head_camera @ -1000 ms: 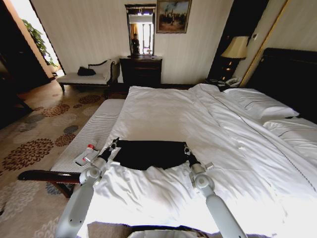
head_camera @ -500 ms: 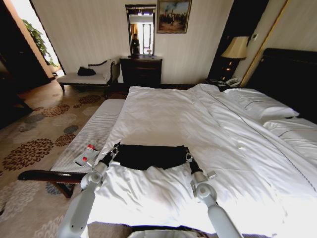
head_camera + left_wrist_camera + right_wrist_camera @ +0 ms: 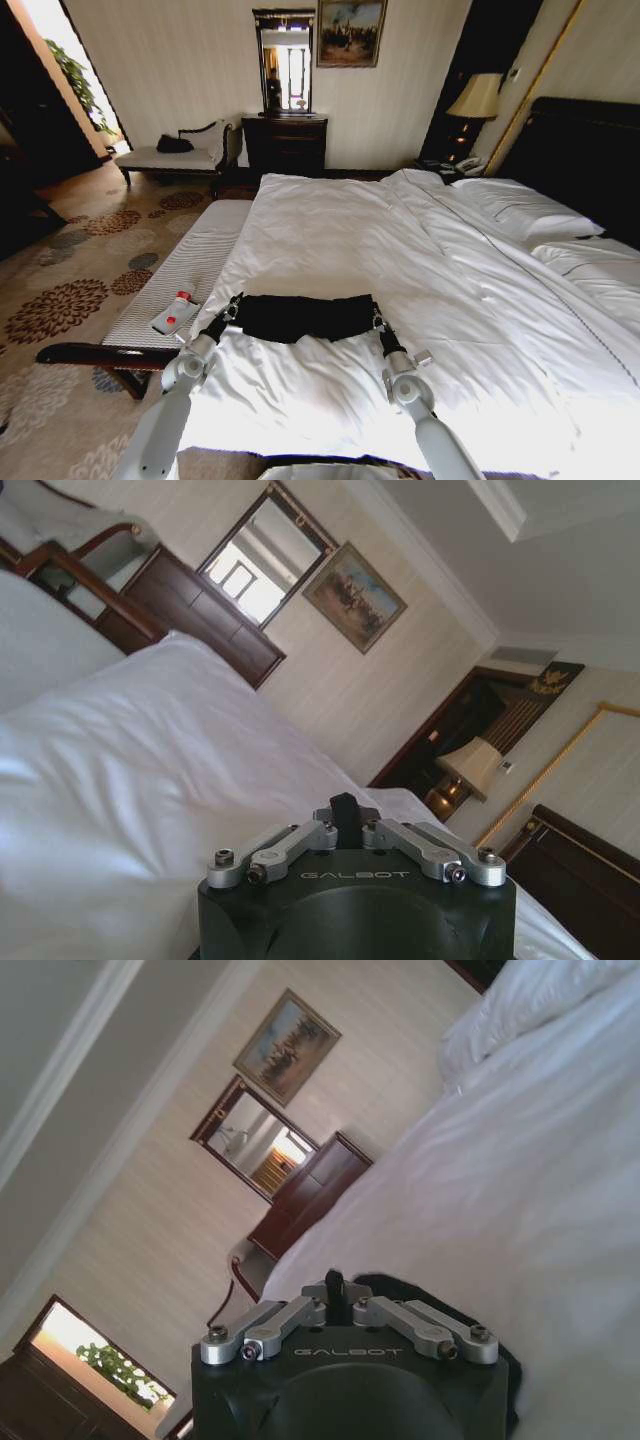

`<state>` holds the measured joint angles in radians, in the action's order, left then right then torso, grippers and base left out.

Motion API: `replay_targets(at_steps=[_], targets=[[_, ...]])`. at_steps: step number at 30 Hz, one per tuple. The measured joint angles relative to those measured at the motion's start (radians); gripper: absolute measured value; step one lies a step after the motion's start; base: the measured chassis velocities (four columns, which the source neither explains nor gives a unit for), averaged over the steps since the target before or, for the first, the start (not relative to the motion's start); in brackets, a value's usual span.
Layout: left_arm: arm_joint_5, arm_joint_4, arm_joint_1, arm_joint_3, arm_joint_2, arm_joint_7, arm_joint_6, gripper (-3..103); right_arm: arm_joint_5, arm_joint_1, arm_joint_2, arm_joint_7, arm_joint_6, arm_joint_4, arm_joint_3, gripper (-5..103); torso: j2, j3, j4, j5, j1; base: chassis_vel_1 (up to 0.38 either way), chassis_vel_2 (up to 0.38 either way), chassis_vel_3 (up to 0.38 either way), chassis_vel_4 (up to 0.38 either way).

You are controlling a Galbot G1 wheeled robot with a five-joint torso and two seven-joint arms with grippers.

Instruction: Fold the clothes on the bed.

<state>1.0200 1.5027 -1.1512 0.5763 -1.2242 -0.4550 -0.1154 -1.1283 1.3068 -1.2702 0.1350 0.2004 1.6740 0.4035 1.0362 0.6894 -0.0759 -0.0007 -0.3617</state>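
**Both grippers holding the far edge of a black soft-fabric T-shirt, mid-fold, on the large white-sheeted bed.**

Head view: the black T-shirt [image 3: 305,317] lies as a narrow band on the white bed [image 3: 400,250], near its foot. The left gripper [image 3: 234,303] and right gripper [image 3: 374,312] are closed on the band's two upper corners. Compared with a second ago the dark area is shallower and both arms sit nearer the robot, so the far edge is likely being drawn over the near half. A small white bottle with a red band [image 3: 180,303] rests on the striped bench [image 3: 190,262].
Left wrist view: fingers together, pale sheet beyond.
Right wrist view: fingers together, dark fabric just beneath.
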Motion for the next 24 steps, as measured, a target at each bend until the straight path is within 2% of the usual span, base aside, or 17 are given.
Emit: replay_targets(at_steps=[1, 2, 4, 5, 9, 10, 11, 12, 15, 16, 17, 18, 19, 20, 21, 23, 24], targets=[[-0.001, 0.046, -0.025, 0.021, 0.004, -0.003, 0.009, 11, -0.001, 0.017, 0.005, 0.000, 0.005, 0.043, 0.007, 17, 0.000, 0.000, 0.0002, -0.0001, 0.000, 0.000, 0.000, 0.000, 0.000], [-0.001, 0.046, -0.025, 0.021, 0.004, -0.003, 0.009, 11, -0.001, 0.017, 0.005, 0.000, 0.005, 0.043, 0.007, 17, 0.000, 0.000, 0.0002, -0.0001, 0.000, 0.000, 0.000, 0.000, 0.000], [0.015, 0.128, -0.070, 0.069, 0.011, -0.019, 0.014, 21, -0.006, 0.046, 0.013, -0.001, 0.009, 0.113, 0.024, 22, 0.000, 0.000, 0.0003, 0.0000, 0.000, 0.000, 0.000, 0.000, 0.000], [0.015, 0.128, -0.070, 0.069, 0.011, -0.019, 0.014, 21, -0.006, 0.046, 0.013, -0.001, 0.009, 0.113, 0.024, 22, 0.000, 0.000, 0.0003, 0.0000, 0.000, 0.000, 0.000, 0.000, 0.000], [0.119, 0.285, -0.105, 0.210, 0.044, -0.015, 0.012, 43, -0.026, 0.084, 0.034, -0.006, 0.015, 0.224, 0.068, 44, 0.000, 0.000, 0.0003, 0.0002, 0.000, 0.000, 0.000, 0.000, 0.000], [0.149, 0.300, -0.097, 0.232, 0.053, -0.003, 0.009, 43, -0.032, 0.079, 0.038, -0.012, 0.015, 0.231, 0.073, 49, 0.000, 0.000, 0.0002, -0.0001, 0.000, 0.000, 0.000, 0.000, 0.000], [0.149, 0.300, -0.097, 0.232, 0.053, -0.003, 0.009, 43, -0.032, 0.079, 0.038, -0.012, 0.015, 0.231, 0.073, 49, 0.000, 0.000, 0.0002, -0.0001, 0.000, 0.000, 0.000, 0.000, 0.000], [0.176, 0.309, -0.088, 0.246, 0.063, 0.010, 0.004, 48, -0.035, 0.070, 0.041, -0.021, 0.014, 0.232, 0.074, 49, 0.000, 0.000, 0.0000, 0.0001, 0.000, 0.000, 0.000, 0.000, 0.000], [0.207, 0.310, -0.063, 0.260, 0.082, 0.060, -0.008, 65, -0.025, 0.011, 0.051, -0.079, -0.008, 0.206, 0.054, 65, 0.000, 0.000, 0.0003, 0.0000, 0.000, 0.000, 0.000, 0.000, 0.000], [0.207, 0.310, -0.063, 0.260, 0.082, 0.060, -0.008, 65, -0.025, 0.011, 0.051, -0.079, -0.008, 0.206, 0.054, 65, 0.000, 0.000, 0.0003, 0.0000, 0.000, 0.000, 0.000, 0.000, 0.000], [0.185, 0.301, -0.060, 0.254, 0.083, 0.088, -0.014, 70, -0.010, -0.013, 0.056, -0.110, -0.026, 0.184, 0.036, 71, 0.000, 0.000, 0.0005, 0.0002, 0.000, 0.000, 0.000, 0.000, 0.000], [0.157, 0.297, -0.060, 0.247, 0.082, 0.108, -0.023, 70, -0.001, -0.025, 0.058, -0.124, -0.035, 0.173, 0.025, 77, 0.000, 0.000, 0.0006, 0.0001, 0.000, 0.000, 0.000, 0.000, 0.000], [0.070, 0.295, -0.063, 0.229, 0.080, 0.146, -0.033, 76, 0.016, -0.040, 0.064, -0.146, -0.054, 0.158, 0.006, 82, 0.000, 0.000, 0.0005, 0.0000, 0.000, 0.000, 0.000, 0.000, 0.000], [0.070, 0.295, -0.063, 0.229, 0.080, 0.146, -0.033, 76, 0.016, -0.040, 0.064, -0.146, -0.054, 0.158, 0.006, 82, 0.000, 0.000, 0.0005, 0.0000, 0.000, 0.000, 0.000, 0.000, 0.000], [0.015, 0.296, -0.067, 0.215, 0.078, 0.163, -0.037, 81, 0.024, -0.045, 0.067, -0.154, -0.065, 0.153, -0.006, 82, 0.000, 0.000, 0.0004, -0.0001, 0.000, 0.000, 0.000, 0.000, 0.000], [-0.127, 0.313, -0.078, 0.172, 0.072, 0.204, -0.045, 92, 0.052, -0.050, 0.072, -0.170, -0.099, 0.148, -0.035, 92, 0.000, 0.000, 0.0003, 0.0000, 0.000, 0.000, 0.000, 0.000, 0.000], [-0.127, 0.313, -0.078, 0.172, 0.072, 0.204, -0.045, 92, 0.052, -0.050, 0.072, -0.170, -0.099, 0.148, -0.035, 92, 0.000, 0.000, 0.0003, 0.0000, 0.000, 0.000, 0.000, 0.000, 0.000]])
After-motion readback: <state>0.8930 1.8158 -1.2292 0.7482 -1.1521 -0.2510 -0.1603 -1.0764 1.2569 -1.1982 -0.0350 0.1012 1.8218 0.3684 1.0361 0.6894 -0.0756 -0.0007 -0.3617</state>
